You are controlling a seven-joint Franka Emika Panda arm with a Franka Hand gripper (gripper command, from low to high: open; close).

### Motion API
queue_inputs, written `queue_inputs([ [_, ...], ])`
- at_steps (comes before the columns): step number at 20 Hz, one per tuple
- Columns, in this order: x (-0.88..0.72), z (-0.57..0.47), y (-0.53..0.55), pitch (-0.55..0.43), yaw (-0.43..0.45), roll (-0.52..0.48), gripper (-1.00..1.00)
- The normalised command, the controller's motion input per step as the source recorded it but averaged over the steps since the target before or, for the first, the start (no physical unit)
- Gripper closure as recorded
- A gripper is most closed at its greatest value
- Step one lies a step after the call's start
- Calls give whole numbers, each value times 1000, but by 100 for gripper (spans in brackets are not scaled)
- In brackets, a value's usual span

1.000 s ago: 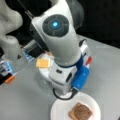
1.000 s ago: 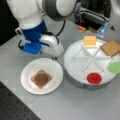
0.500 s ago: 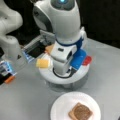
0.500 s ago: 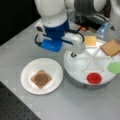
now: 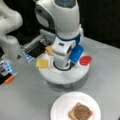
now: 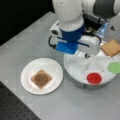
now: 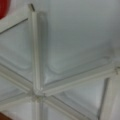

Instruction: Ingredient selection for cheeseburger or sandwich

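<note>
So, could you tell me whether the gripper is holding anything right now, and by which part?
It cannot be told: in both front views the arm's body hides the gripper above the divided tray, and the wrist view shows only tray dividers.

Glossy white plastic divided tray [image 6: 75, 71], smooth white plate [image 6: 53, 68], matt grey table [image 6: 30, 47], grainy-topped brown patty [image 6: 40, 78]

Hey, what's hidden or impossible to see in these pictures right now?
- Gripper: in both front views the arm's own body covers it; the wrist view shows none of it, only tray dividers.
- Jaws: open or shut cannot be told.
- Yellow-orange cheese square: hidden behind the arm in a front view.
- Green leaf piece: cut by a front view's right edge.
</note>
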Motion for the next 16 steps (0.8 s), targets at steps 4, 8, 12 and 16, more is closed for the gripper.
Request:
queue_inputs([
  [4, -444, -272, 292, -241, -19, -141, -100],
  [8, -527, -264, 214, -321, -79, -99, -100],
  [12, -677, -164, 239, -367, -146, -125, -100],
  [16, -593, -110, 99, -374, -91, -104, -100],
])
